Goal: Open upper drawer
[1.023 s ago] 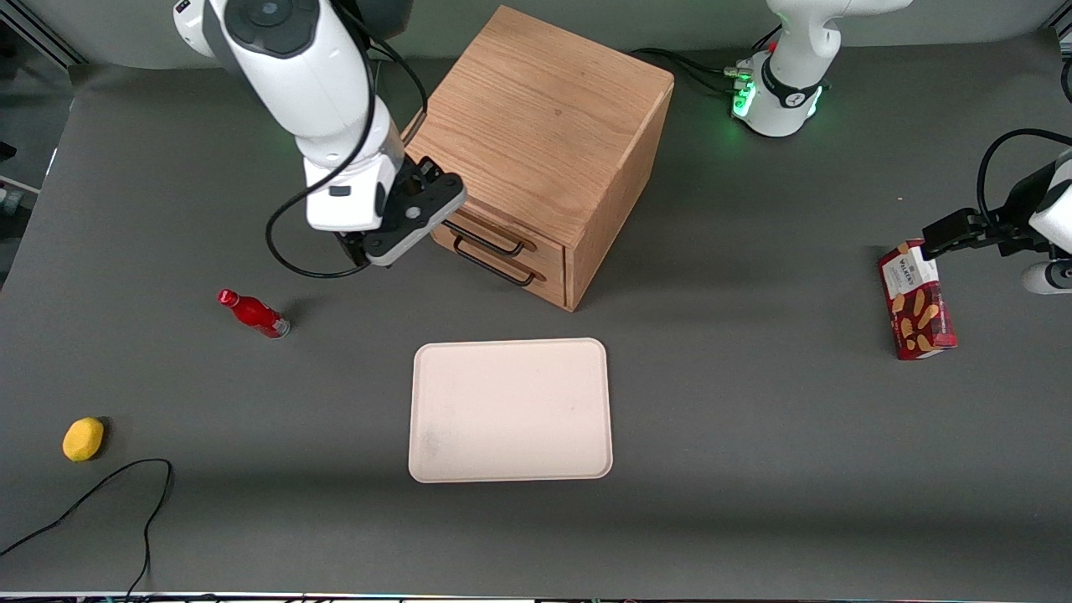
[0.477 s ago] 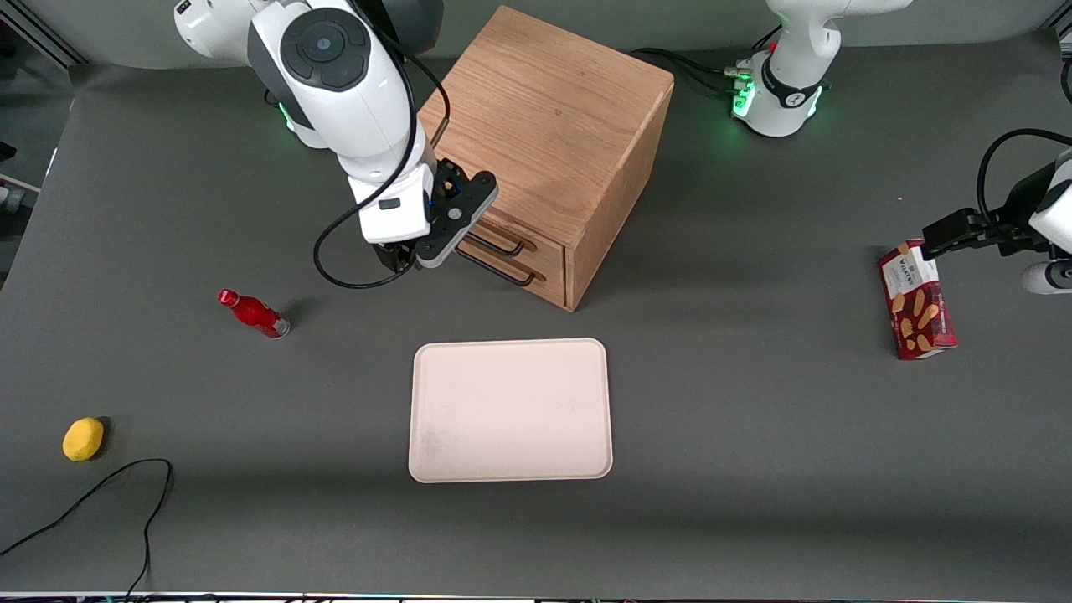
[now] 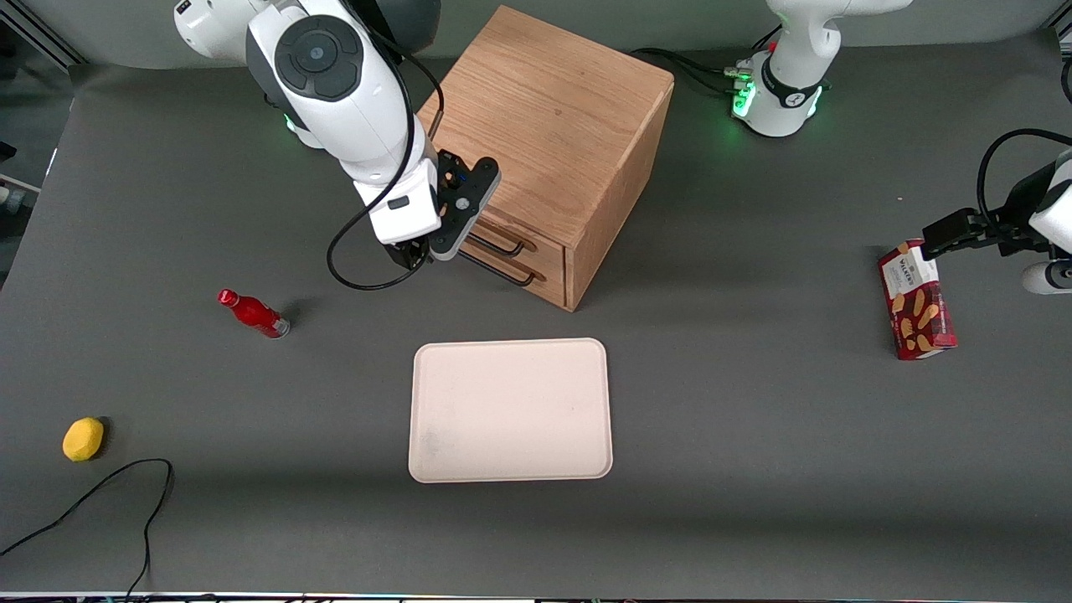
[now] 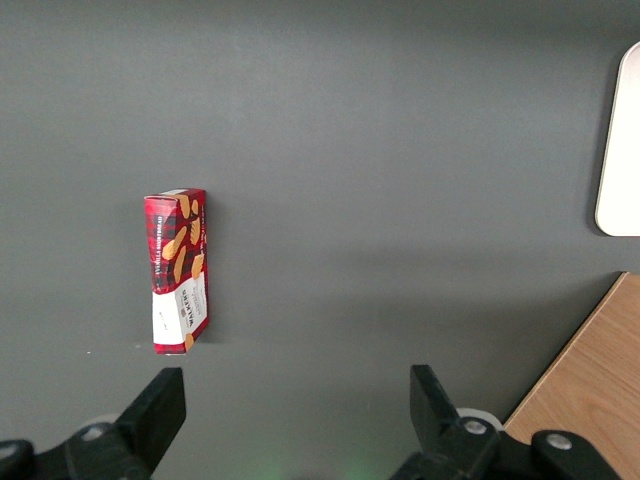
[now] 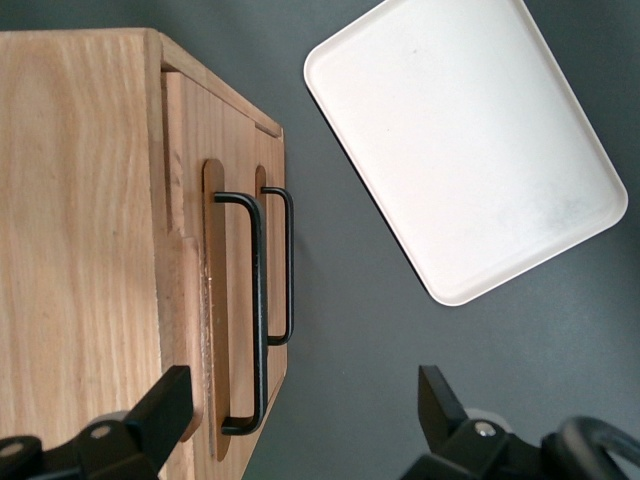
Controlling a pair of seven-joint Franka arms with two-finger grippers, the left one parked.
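Front view showed the right arm's tool [image 3: 419,251] hanging just in front of the oak cabinet [image 3: 553,117], at the working arm's end of the drawer faces, its fingers spread apart and closed on nothing. The upper drawer [image 3: 511,237] sat shut, flush with the cabinet front, directly above the matching lower drawer [image 3: 536,280]. Its black bar handle [image 3: 501,243] ran level along the drawer face, and the tool stood near that bar's end without touching it. The coming move appeared to turn on this: the handle lay toward the cabinet from the tool, so the fingers would need to straddle the bar across its long axis before any pull away from the cabinet. The right wrist view gave what the front view could not, looking along the cabinet front with the upper handle [image 5: 252,300] standing clear of the wood and the lower drawer's handle [image 5: 285,262] just past it, both fingertips wide on either flank of the pair. The front view showed the cream tray [image 3: 509,410], the red bottle [image 3: 253,313] and the yellow lemon [image 3: 83,439] lying well apart on the grey surface [image 3: 754,469].
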